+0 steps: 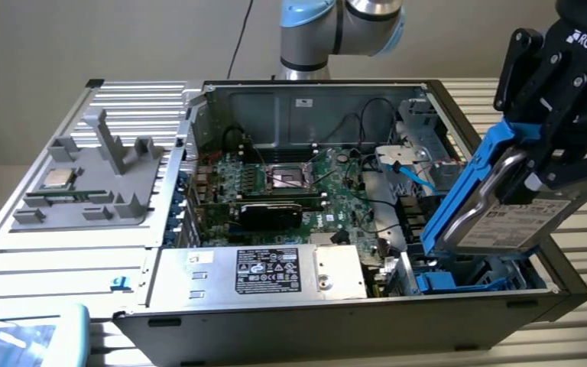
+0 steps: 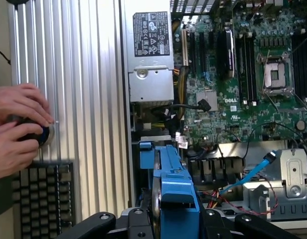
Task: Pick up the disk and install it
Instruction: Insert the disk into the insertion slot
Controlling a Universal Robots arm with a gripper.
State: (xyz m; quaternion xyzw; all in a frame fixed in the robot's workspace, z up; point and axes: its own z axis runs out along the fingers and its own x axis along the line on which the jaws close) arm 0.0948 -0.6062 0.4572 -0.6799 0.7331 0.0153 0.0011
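we find the gripper [image 1: 530, 170] [image 2: 173, 225], black with jointed metal fingers, clamped on the disk [image 1: 507, 222] [image 2: 173, 174]. its jaws press on the two broad faces of the disk. the disk is a flat rectangular slab of silver-grey metal with a white printed label, seated in a glossy blue plastic carrier frame [image 1: 469, 182]. it hangs in the air, steeply tilted on edge, over the corner of the computer case [image 1: 324, 315] at the exterior view's right. its low end is just above a blue plastic drive bay [image 1: 462, 281] inside that corner; we cannot tell whether the two touch.

beside the bay runs a thin blue ribbon cable [image 1: 416, 180] [image 2: 253, 174] among black wires. further in lies the green motherboard [image 1: 304, 191] [image 2: 253, 74], studded with black slots and a square metal socket [image 1: 291, 177] [image 2: 278, 74]. a boxy silver power supply [image 1: 273, 271] [image 2: 151, 50] with a black label fills the near side of the case.

the case stands open on a ribbed aluminium table [image 1: 69, 252] [image 2: 83, 99]. at the exterior view's left a grey moulded fixture [image 1: 100, 164] carries a small square silver chip [image 1: 59, 178]. in the wrist view a person's hands [image 2: 16, 149] cup a dark round object next to a black keyboard [image 2: 44, 194].
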